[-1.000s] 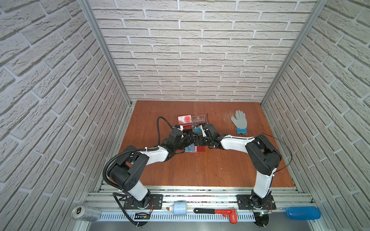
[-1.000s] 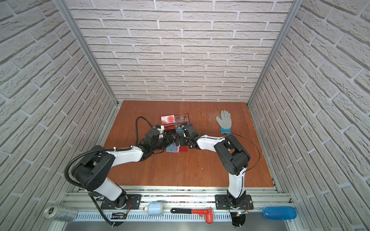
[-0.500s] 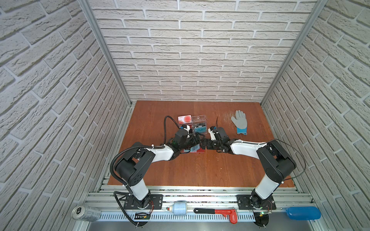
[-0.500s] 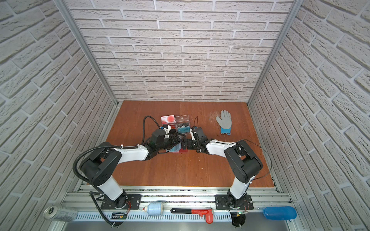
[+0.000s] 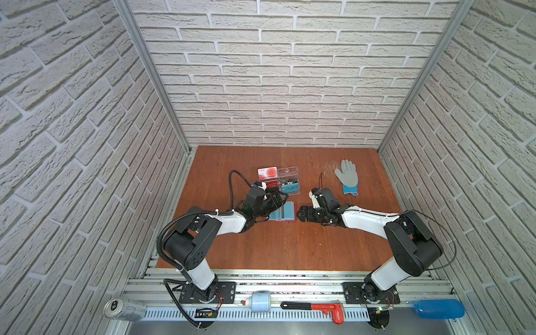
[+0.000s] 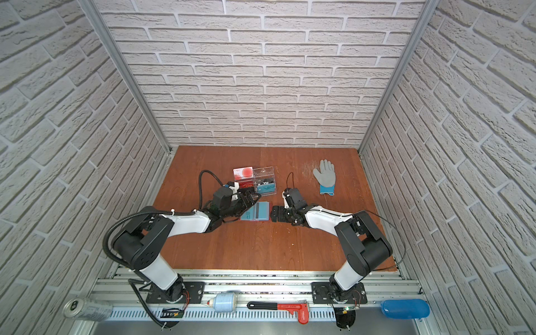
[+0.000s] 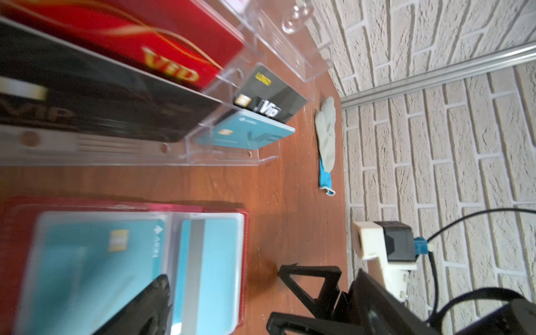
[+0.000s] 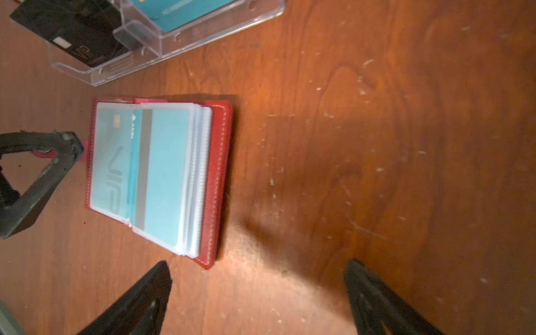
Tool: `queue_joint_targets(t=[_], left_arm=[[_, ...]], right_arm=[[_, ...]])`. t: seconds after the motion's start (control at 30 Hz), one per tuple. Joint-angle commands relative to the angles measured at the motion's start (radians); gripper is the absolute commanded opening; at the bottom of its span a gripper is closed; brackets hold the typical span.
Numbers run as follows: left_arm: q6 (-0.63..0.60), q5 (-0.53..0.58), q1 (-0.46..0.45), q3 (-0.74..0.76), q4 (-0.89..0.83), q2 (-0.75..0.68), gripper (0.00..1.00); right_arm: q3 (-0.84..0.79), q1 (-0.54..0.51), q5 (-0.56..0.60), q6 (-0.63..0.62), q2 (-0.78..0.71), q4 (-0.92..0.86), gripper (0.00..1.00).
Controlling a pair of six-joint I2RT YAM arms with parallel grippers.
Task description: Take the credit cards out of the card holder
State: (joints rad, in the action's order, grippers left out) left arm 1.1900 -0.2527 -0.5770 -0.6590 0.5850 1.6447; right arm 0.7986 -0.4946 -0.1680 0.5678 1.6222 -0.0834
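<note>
The card holder, a red wallet, lies open flat on the wooden table. Its clear sleeves hold the credit cards: a teal one with a chip and a pale blue one with a grey stripe. My left gripper is open at the wallet's left edge. One of its fingers is beside the snap tab. My right gripper is open and empty, just right of the wallet and apart from it.
A clear acrylic stand with VIP cards stands just behind the wallet. A grey glove with a blue cuff lies at the back right. A can, a red wrench and a blue bottle lie on the front rail.
My right gripper has drawn back to the right, off the wallet where both grippers met a second ago. The left gripper has stayed by the wallet's left edge. The wallet has not moved.
</note>
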Motion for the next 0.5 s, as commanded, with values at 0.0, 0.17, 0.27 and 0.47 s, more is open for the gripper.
queue_joint_targets(t=[0.0, 0.17, 0.27, 0.47], left_arm=[[-0.006, -0.014, 0.034, 0.051, 0.056, -0.037, 0.98], [-0.005, -0.049, 0.059, 0.075, 0.073, -0.035, 0.98], [0.003, -0.075, 0.058, 0.063, 0.096, -0.018, 0.98], [0.003, -0.09, 0.06, 0.036, 0.095, 0.007, 0.98]], right_arm=[[0.059, -0.039, -0.043, -0.001, 0.039, 0.011, 0.92], [0.155, -0.068, -0.019, -0.005, 0.113, -0.024, 0.88], [0.194, -0.067, -0.017, -0.006, 0.149, -0.036, 0.85], [0.248, -0.073, 0.015, -0.032, 0.163, -0.093, 0.77]])
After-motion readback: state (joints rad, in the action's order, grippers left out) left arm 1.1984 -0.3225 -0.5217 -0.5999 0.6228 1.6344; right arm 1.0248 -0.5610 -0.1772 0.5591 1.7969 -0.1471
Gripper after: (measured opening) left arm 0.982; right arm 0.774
